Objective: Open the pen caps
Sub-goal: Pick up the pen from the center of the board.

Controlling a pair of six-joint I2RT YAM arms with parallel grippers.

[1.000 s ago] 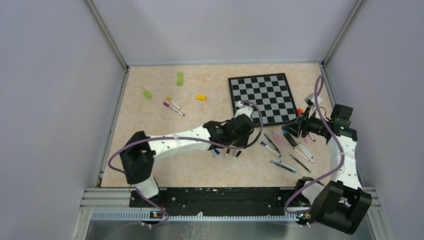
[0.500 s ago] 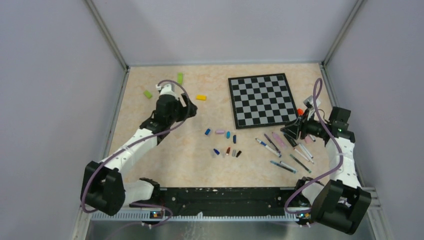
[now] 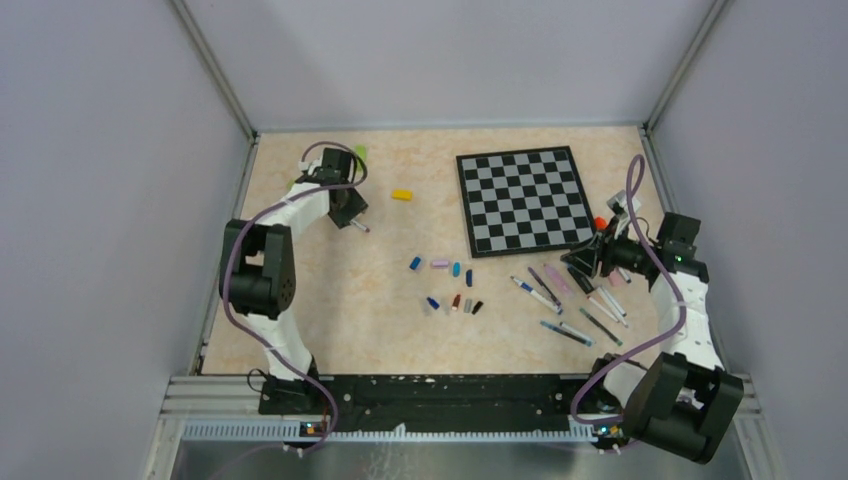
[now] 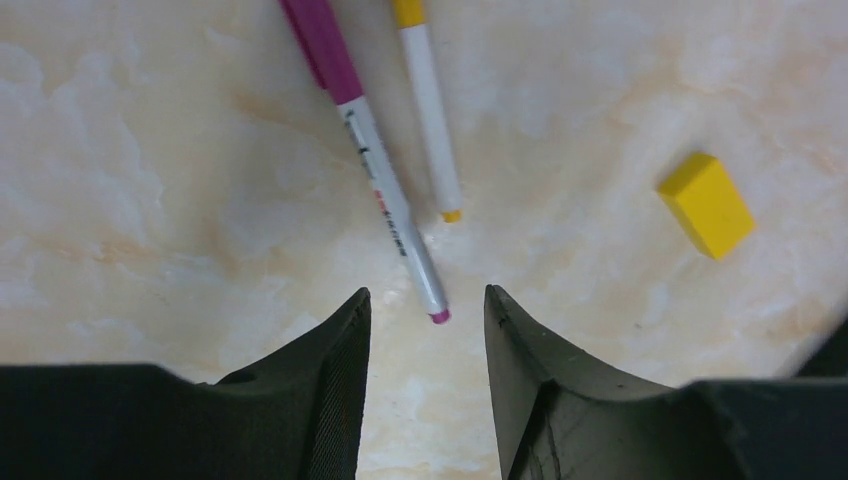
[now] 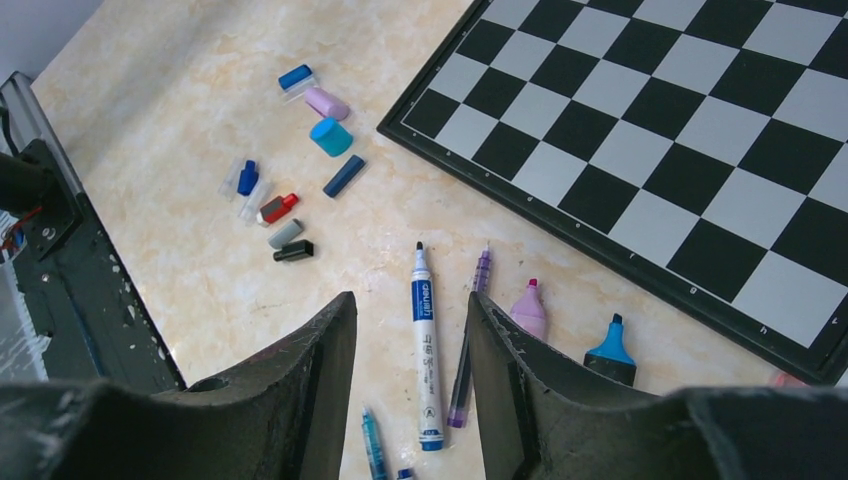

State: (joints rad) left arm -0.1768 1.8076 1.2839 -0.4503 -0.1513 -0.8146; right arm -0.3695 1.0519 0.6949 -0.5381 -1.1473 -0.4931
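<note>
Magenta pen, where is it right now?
Left wrist view: the magenta pen lies straight ahead of the open left gripper, near end between the jaws, yellow pen alongside it; the yellow block sits farther off at image right.

even soft light, faint shadows, all views sharp.

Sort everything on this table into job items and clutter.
Job: magenta-capped pen, yellow-capped pen, uncapped pens, loose pen caps.
Clutter: chessboard, yellow block.
</note>
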